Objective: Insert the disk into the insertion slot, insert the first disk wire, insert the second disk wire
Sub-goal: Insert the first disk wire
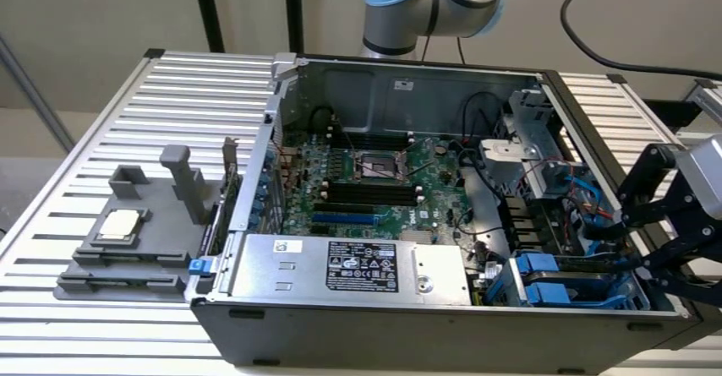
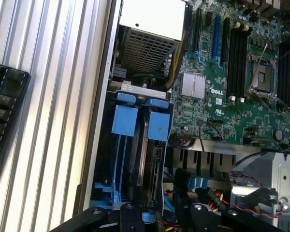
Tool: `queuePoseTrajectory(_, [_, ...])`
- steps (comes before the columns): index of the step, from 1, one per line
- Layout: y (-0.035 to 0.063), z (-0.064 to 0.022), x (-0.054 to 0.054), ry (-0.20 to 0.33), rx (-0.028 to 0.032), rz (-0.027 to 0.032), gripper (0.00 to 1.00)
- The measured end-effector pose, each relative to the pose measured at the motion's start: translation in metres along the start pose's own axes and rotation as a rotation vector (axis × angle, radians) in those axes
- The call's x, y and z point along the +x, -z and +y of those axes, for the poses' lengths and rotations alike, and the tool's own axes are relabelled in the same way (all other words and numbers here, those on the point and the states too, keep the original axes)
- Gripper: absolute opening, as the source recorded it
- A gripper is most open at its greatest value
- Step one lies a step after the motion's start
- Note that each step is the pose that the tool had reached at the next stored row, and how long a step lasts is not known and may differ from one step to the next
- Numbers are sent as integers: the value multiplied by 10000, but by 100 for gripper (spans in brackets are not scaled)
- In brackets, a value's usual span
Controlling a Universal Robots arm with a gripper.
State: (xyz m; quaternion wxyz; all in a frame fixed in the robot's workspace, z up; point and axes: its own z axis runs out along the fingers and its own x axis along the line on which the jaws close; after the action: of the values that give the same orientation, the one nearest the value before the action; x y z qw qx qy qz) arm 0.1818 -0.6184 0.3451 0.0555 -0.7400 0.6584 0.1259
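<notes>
The insertion slot (image 1: 553,285), a blue-grey drive cage, sits in the near corner of the open computer case on the exterior view's right. In the wrist view the insertion slot (image 2: 135,145) holds two bright blue carrier tabs side by side. A dark slab stands edge-on under one tab; it may be the disk (image 2: 147,159), though its silver face and label are hidden. My gripper (image 1: 634,253) hovers just above and to the right of the cage, its fingers half open. One black finger is over the cage's end, the other beside the cage. Loose blue and red-black wires (image 2: 275,208) lie beside it.
The silver power-supply box (image 1: 350,266) fills the case's near side. The motherboard (image 1: 373,186) lies behind it. A bare metal bracket cage (image 1: 530,131) stands at the back right. A grey fixture (image 1: 130,241) holding a chip sits on the slatted table (image 1: 169,106).
</notes>
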Motion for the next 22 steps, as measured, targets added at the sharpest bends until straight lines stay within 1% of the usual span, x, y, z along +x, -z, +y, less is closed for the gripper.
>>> queuePoseTrajectory(2, [-8, -5, 5, 62, 30, -46, 39])
queuePoseTrajectory(3, [-11, -7, 6, 105, 48, -59, 39])
queuePoseTrajectory(11, [-30, -14, 12, 563, 234, -106, 39])
queuePoseTrajectory(12, [-32, -14, 12, 626, 256, -120, 39])
queuePoseTrajectory(14, [-38, -15, 14, 721, 299, -169, 39])
queuePoseTrajectory(15, [-41, -15, 14, 795, 320, -207, 37])
queuePoseTrajectory(16, [-41, -15, 15, 811, 316, -208, 29])
queuePoseTrajectory(20, [-40, -15, 15, 822, 314, -207, 27])
queuePoseTrajectory(21, [-41, -14, 15, 824, 313, -207, 20])
queuePoseTrajectory(22, [-41, -4, 17, 823, 315, -207, 20])
